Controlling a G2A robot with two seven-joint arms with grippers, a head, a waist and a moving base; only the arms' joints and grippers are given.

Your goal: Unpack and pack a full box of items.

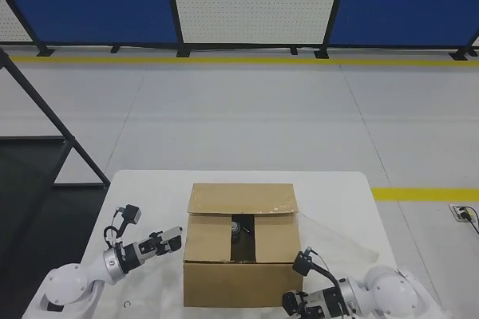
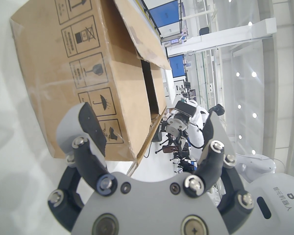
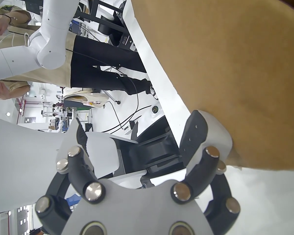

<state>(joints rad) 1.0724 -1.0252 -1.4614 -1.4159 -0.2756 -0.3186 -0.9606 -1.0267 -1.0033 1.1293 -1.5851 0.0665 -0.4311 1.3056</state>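
Currently, a white rectangular table [image 1: 144, 191] is seen carrying a brown cardboard box [image 1: 215, 239] at its middle, with the top flaps partly folded in and a gap left between them. The left gripper [image 2: 152, 114] is held just beside the box's left wall, fingers spread wide, nothing grasped. The right gripper [image 3: 137, 123] is placed by the box's near right corner, fingers likewise apart and empty. A small dark item [image 1: 236, 229] is visible within the gap.

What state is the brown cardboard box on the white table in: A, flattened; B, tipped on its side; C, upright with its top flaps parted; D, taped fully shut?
C: the top view shows the brown cardboard box standing upright, a dark gap between its top flaps.
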